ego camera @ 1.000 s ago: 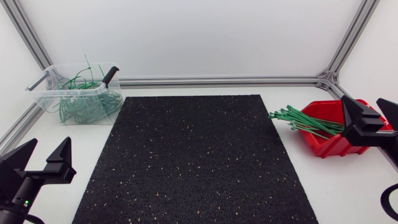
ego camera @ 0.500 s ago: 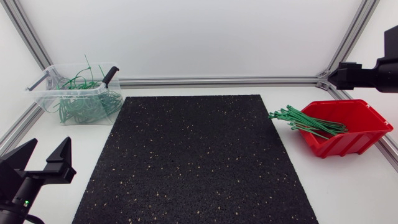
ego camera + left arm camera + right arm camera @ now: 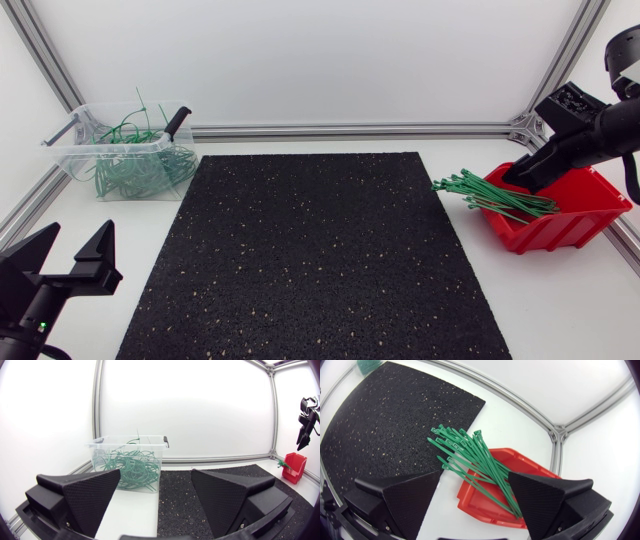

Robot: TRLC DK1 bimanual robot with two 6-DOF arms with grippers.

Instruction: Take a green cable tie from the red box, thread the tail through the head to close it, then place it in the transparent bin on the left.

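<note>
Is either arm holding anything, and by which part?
Nothing is held. Both arms' jaws stand open; the right ones hover above the green cable ties in the red box.

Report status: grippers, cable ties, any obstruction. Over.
Left gripper open, empty, beside the black mat. Right gripper open, poised over green cable ties in red box, none grasped. Nothing seen in the way.
</note>
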